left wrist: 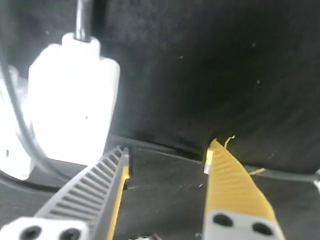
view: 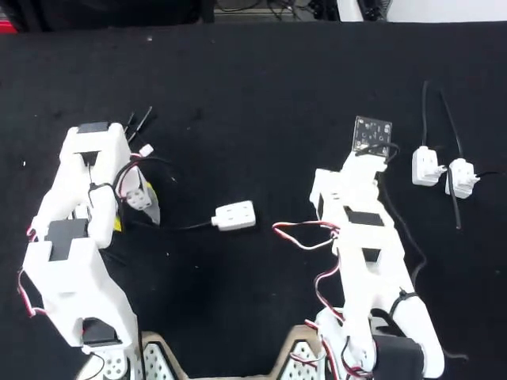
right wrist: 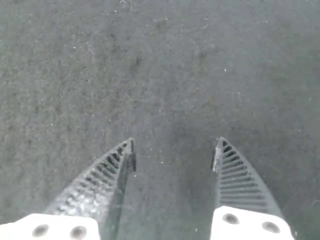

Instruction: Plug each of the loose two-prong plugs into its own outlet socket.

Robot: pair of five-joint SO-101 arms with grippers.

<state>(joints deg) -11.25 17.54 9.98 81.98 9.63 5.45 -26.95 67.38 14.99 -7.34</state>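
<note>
- The left gripper (left wrist: 167,152) is parted wide, with a clear gap between its grey finger (left wrist: 100,190) and its yellow finger (left wrist: 232,182). It has hold of nothing.
- Just beside the grey finger's tip lies a white block (left wrist: 70,105) with a black cable leaving its far end. Whether finger and block touch, I cannot tell.
- The right gripper (right wrist: 172,155) is also spread wide with nothing in it, above bare black cloth (right wrist: 160,65).
- In the high view, a white outlet socket (view: 234,215) lies flat between the two arms. Its black lead runs toward the left arm.
- Two white outlet sockets lie just beside each other, to the right of the right arm and apart from it. Their black cords trail toward the table's far edge.
</note>
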